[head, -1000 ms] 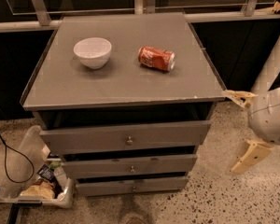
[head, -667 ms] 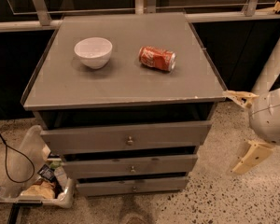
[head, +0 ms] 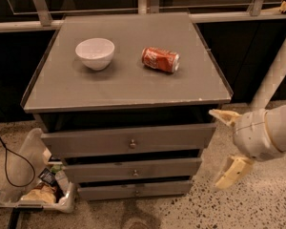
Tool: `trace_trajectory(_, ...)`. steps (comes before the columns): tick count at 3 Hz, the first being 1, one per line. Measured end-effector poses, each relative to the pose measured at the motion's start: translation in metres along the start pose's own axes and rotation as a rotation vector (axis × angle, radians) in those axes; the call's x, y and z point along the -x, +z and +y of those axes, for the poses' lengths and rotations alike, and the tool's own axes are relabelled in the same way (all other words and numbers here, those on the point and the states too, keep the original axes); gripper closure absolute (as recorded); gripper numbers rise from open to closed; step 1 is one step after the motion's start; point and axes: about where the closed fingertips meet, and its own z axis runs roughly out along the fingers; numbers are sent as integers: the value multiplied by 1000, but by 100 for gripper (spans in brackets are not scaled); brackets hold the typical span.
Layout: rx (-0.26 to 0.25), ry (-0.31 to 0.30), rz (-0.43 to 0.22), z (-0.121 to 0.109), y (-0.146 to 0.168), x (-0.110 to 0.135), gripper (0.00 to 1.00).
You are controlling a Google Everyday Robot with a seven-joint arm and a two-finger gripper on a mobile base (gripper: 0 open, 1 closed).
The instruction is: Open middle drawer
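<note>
My gripper (head: 217, 149): at the right side of the cabinet, near its right front corner and low, at the height of the drawers; my white wrist is behind it, further right.
Its state: wide; one tan finger (head: 223, 116) points up-left by the top drawer (head: 128, 138), the other one (head: 233, 172) hangs down toward the floor, and nothing is between them.
Middle drawer (head: 148, 166): the second of three grey drawers, left of my gripper; its right end is near my lower finger, but they are apart.
Drawer front: it looks closed, sitting a little back from the top drawer, which stands out slightly.
Knob (head: 135, 173): small and round, in the middle of the drawer front, well to the left of my fingers.
Bottom drawer (head: 136, 190): under the middle one, also with a small knob.
Cabinet top (head: 124, 87): grey and flat, with a low raised edge.
Bowl (head: 95, 53): white, upright, on the far left part of the top.
Can (head: 160, 59): red, lying on its side, right of the bowl and apart from it.
Writing: the can has white marks, but I cannot read them.
Floor (head: 257, 204): speckled stone, pale.
Plastic bin (head: 24, 161): clear, on the floor left of the cabinet, with wrappers inside.
Cable (head: 5, 163): black, curving over the floor by the bin.
Behind: a metal rail (head: 19, 26) with dark panels above and below.
</note>
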Motion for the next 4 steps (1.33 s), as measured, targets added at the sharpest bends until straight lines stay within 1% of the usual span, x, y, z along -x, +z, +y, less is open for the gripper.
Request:
trace_trajectory(1, 24, 46, -75, 16, 48, -9, 0)
trace_trajectory(2, 21, 108, -132, 34, 94, -27, 0)
trace_trajectory(3, 13, 131, -152, 55, 131, -39, 0)
trace_trajectory(4, -17, 160, -99, 53, 168, -52, 0)
